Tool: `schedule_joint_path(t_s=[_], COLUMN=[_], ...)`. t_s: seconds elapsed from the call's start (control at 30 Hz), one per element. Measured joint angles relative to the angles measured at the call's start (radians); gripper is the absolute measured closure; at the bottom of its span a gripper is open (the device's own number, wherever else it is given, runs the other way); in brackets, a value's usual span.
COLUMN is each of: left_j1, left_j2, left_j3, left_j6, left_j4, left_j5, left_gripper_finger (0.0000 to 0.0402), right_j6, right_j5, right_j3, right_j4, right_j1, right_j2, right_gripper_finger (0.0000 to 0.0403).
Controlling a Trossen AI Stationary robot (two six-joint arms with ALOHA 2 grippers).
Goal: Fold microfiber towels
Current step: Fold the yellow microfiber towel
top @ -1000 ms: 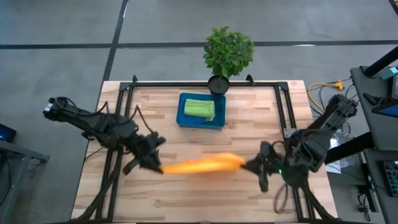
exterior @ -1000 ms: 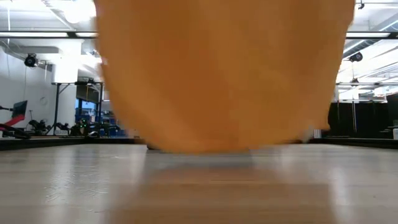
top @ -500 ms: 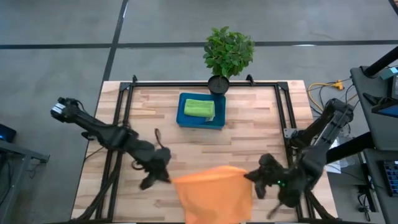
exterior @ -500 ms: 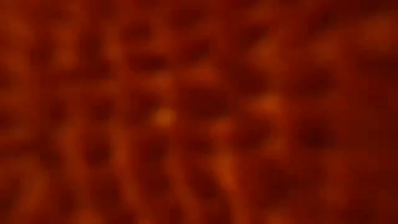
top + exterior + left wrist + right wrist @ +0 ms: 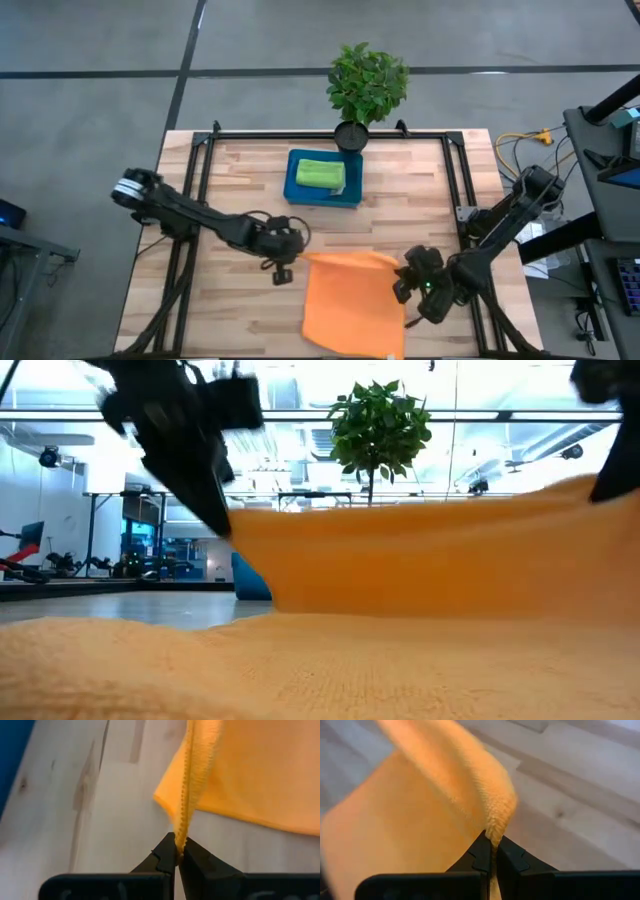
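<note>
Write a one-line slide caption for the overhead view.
Two robot arms spread an orange towel on the table, left fingers and right fingers each pinching a corner.

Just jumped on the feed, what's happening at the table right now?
Both arms are working the orange towel. The left gripper is shut on one corner and the right gripper is shut on the neighbouring corner, holding that edge up while the rest drapes over the front of the table. A lime green towel already lies folded in the blue tray near the potted plant.
</note>
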Motion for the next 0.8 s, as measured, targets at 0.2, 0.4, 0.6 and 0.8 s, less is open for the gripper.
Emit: schedule_joint_path(t_s=[0.2,0.4,0.6,0.8], left_j1=[0.038,0.072,0.127,0.205], left_j2=[0.15,0.206,0.172,0.119], left_j3=[0.003,0.036,0.037,0.037], left_j6=[-0.002,-0.003,-0.03,-0.057], left_j4=[0.094,0.106,0.115,0.124], left_j5=[-0.013,-0.075,-0.143,-0.11], left_gripper_finger=[0.0402,0.0402,0.0393,0.0304], right_j6=[-0.014,-0.036,-0.113,-0.144], right_j5=[-0.005,-0.084,-0.122,-0.059], right_j3=[-0.065,-0.089,-0.089,-0.058], right_j4=[0.004,0.005,-0.005,-0.07], right_j1=[-0.072,-0.175,-0.245,-0.258], right_j2=[0.003,-0.001,-0.015,-0.071], right_gripper_finger=[0.0394,0.039,0.0333,0.0249])
